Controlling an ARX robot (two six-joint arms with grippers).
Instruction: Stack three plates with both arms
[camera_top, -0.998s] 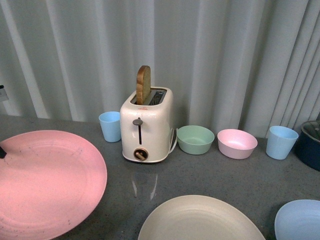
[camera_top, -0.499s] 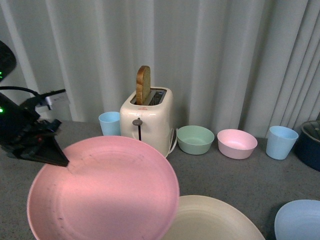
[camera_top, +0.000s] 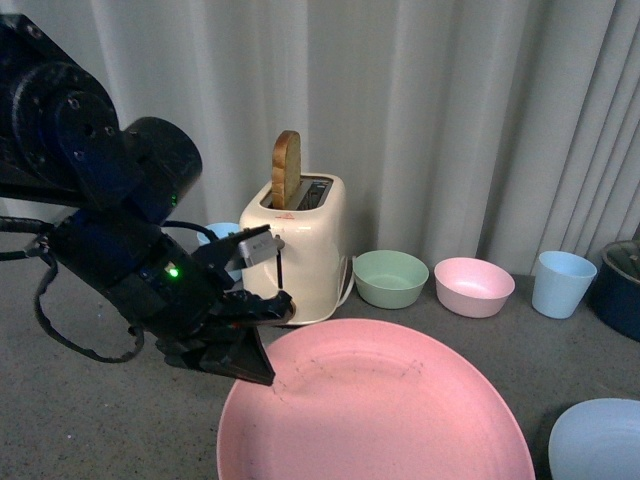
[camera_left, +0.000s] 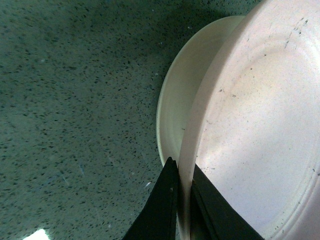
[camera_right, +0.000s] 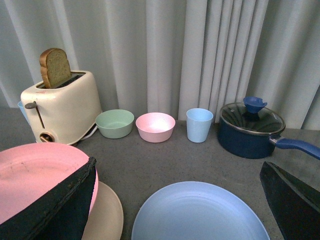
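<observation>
My left gripper (camera_top: 255, 365) is shut on the rim of the pink plate (camera_top: 380, 410) and holds it in the air over the cream plate, which the front view hides. In the left wrist view the two fingers (camera_left: 160, 210) pinch the pink plate's edge (camera_left: 250, 125), with the cream plate (camera_left: 185, 95) just below it. In the right wrist view the pink plate (camera_right: 35, 172) overlaps the cream plate (camera_right: 107, 210). The light blue plate (camera_right: 200, 212) lies on the table between my right gripper's open fingers (camera_right: 295, 205); its edge also shows at the front view's lower right (camera_top: 600, 440).
A cream toaster (camera_top: 295, 250) with a bread slice stands at the back. A green bowl (camera_top: 390, 278), a pink bowl (camera_top: 474, 286) and a blue cup (camera_top: 562, 283) line the back. A dark blue lidded pot (camera_right: 250, 130) stands at the far right.
My left arm has swung right into full view, carrying the pink plate from the left side to above the cream plate, which it now covers.
</observation>
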